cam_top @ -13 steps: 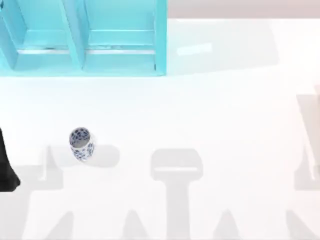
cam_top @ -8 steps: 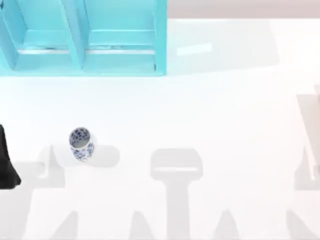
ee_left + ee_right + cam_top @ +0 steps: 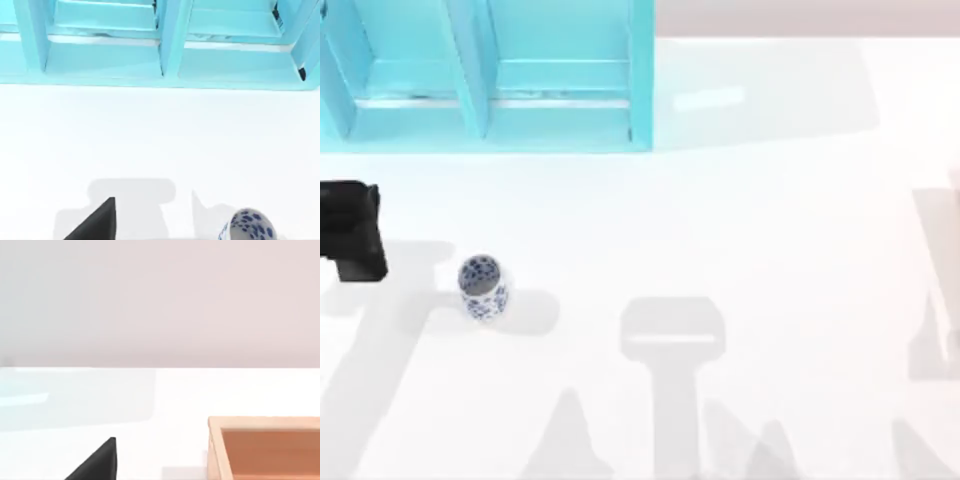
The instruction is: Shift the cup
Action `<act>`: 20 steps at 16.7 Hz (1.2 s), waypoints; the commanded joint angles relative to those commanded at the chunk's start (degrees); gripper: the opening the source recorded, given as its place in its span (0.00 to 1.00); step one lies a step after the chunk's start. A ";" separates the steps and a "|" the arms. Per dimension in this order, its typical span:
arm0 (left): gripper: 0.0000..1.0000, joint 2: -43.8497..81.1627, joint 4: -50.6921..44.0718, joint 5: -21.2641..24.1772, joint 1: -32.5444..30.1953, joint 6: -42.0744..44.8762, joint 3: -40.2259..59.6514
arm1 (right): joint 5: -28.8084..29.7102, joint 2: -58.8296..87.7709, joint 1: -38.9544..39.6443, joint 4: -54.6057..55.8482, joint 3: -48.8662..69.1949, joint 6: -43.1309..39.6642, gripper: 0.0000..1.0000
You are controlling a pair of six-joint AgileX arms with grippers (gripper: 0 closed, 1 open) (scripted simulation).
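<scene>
White counter [image 3: 740,220] spans the top view, w/ grey shadows across its near part. At far left, a turquoise shelf unit [image 3: 490,75] stands along the counter's back edge, w/ upright dividers splitting it into open compartments; the left wrist view looks into the same shelf [image 3: 160,55] from low over the counter. Left end effector [image 3: 352,232] is a black block at the top view's left edge, over the counter just in front of the shelf and left of the cup; can't tell if its fingers are spread or pressed together. In the left wrist view one black fingertip [image 3: 97,222] pokes in at the frame edge, w/ its shadow on the counter behind it. Next rightward, the cup [image 3: 482,287] stands upright on the counter, near the left end effector but clearly apart from it, nothing touching it; blue floral on white, greyish inside, open top up. Left wrist view catches part of the cup [image 3: 248,227] at the frame edge. Right arm is parked off the top view's right side; right wrist view has one black fingertip [image 3: 97,462], pale wall beyond, and a wooden box [image 3: 265,447] on the counter. Can't tell the right end effector's state either.
</scene>
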 joint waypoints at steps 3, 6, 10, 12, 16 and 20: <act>1.00 21.24 -12.86 -0.02 -3.78 -3.71 16.04 | 0.00 0.00 0.00 0.00 0.00 0.00 1.00; 1.00 40.31 -25.20 0.00 -7.23 -7.28 29.49 | 0.00 0.00 0.00 0.00 0.00 0.00 1.00; 1.00 58.64 -38.04 -0.01 -10.89 -11.09 44.17 | 0.00 0.00 0.00 0.00 0.00 0.00 1.00; 1.00 64.67 -42.28 -0.10 -12.17 -12.44 50.11 | 0.00 0.00 0.00 0.00 0.00 0.00 1.00; 1.00 69.96 -45.96 -0.30 -13.34 -13.73 55.31 | 0.00 0.00 0.00 0.00 0.00 0.00 1.00; 1.00 69.80 -45.82 -0.27 -13.04 -13.66 55.16 | 0.00 0.00 0.00 0.00 0.00 0.00 1.00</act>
